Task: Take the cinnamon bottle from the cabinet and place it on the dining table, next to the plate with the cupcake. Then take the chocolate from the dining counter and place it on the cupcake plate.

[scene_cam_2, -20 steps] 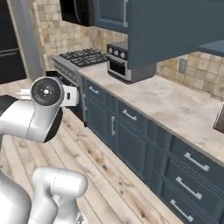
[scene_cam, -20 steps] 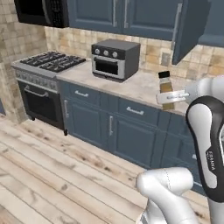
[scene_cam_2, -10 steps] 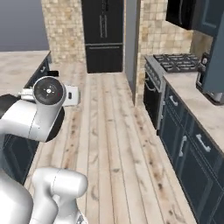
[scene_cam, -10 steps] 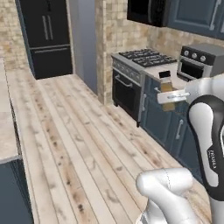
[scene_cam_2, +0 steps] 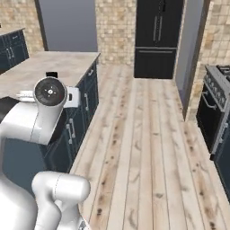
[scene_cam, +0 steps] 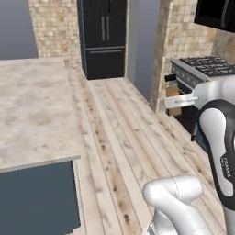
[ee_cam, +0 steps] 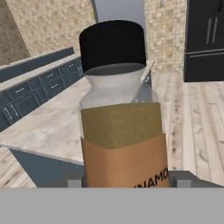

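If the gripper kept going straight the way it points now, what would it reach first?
Probably the pale stone counter. The gripper is shut on the cinnamon bottle, and in the hand view that counter lies directly behind the bottle, with open air before it. Depth is unclear.

Left base view sits behind the arm on its left, looks fwd and down over the plank floor [scene_cam: 114,137] toward the black fridge [scene_cam: 103,36], tabletop [scene_cam: 32,110] at left, stove [scene_cam: 206,66] at right. Right base view looks the same way from the arm's right, sharing floor [scene_cam_2: 143,134], fridge [scene_cam_2: 159,38], tabletop [scene_cam_2: 49,67]. Hand view is v. close behind the cinnamon bottle [ee_cam: 120,113], facing tabletop [ee_cam: 48,122] and fridge [ee_cam: 205,39].
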### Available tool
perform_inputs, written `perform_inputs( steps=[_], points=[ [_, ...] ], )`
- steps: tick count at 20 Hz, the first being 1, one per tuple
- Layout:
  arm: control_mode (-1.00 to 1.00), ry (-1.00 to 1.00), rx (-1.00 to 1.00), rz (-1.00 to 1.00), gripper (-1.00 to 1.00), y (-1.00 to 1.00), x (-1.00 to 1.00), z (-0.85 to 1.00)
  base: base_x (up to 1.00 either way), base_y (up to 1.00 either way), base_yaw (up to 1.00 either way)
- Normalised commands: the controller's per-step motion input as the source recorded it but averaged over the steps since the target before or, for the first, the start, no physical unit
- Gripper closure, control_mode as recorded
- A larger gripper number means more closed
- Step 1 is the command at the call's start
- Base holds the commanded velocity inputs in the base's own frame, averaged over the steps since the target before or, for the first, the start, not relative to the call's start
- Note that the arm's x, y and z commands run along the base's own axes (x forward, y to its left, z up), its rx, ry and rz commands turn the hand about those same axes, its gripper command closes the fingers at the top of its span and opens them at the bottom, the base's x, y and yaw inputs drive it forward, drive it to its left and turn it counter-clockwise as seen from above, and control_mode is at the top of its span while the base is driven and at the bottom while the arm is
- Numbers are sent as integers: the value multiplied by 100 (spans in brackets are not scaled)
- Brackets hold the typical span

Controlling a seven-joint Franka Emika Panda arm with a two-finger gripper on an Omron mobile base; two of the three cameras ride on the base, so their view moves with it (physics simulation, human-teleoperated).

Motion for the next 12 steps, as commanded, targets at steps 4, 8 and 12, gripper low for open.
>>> perform_inputs(
  steps=[4, 8, 12],
  points=[
    [100, 0, 0, 0, 100, 0, 0, 0, 22, 100, 13],
    [100, 0, 0, 0, 100, 0, 0, 0, -4, 100, 22],
    [100, 0, 0, 0, 100, 0, 0, 0, -9, 100, 35]
  ],
)
